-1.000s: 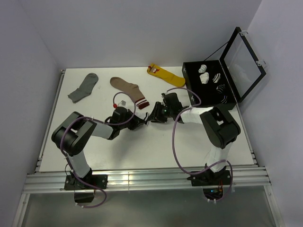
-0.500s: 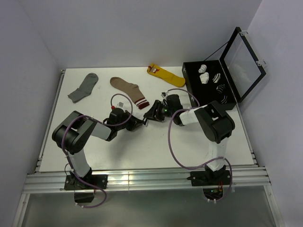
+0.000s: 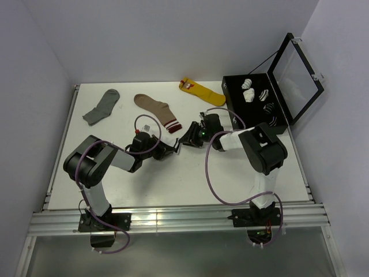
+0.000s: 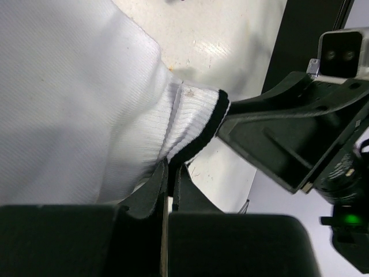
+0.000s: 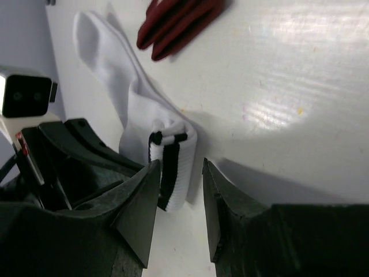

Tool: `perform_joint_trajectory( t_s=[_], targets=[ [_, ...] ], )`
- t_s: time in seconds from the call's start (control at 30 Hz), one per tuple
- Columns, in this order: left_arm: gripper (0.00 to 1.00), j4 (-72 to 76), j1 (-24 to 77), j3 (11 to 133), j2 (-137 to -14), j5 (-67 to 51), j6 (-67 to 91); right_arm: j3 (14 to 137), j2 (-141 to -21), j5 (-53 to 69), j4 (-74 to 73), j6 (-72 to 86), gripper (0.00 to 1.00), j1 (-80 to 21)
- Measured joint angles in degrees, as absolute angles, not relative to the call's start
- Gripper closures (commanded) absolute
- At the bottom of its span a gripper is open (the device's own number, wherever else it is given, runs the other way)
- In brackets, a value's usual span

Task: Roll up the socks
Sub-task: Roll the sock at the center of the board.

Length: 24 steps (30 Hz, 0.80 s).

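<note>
Left gripper (image 4: pixel 168 173) was clamped shut on the white socks (image 4: pixel 75 104); right gripper (image 5: pixel 179 196) stood part-open, jaws astride the striped cuff (image 5: pixel 173 164).

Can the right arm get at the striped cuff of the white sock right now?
Probably yes: the right fingers stand open either side of the white fabric sock at its rolled dark-striped cuff, nothing between.

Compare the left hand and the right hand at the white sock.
The left hand is shut, pinching the white sock; the right hand is open, straddling its striped cuff. The left hand reaches in from the left, the right hand from the right. Both meet at that sock.
</note>
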<state>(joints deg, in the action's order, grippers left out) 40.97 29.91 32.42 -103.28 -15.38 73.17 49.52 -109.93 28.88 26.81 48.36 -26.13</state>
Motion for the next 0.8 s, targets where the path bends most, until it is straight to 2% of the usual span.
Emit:
perform_joint_trajectory(
  t_s=[0.43,0.8],
  targets=[
    [1.00,40.95,29.91,32.42,-103.28,-15.38,73.12,63.24,-107.61,18.00,3.84,43.77,0.57,-29.61],
    [1.00,40.93,29.91,32.42,-103.28,-15.35,73.06,72.90,-111.13,13.17,-10.41,41.76,0.56,-33.15]
  ],
)
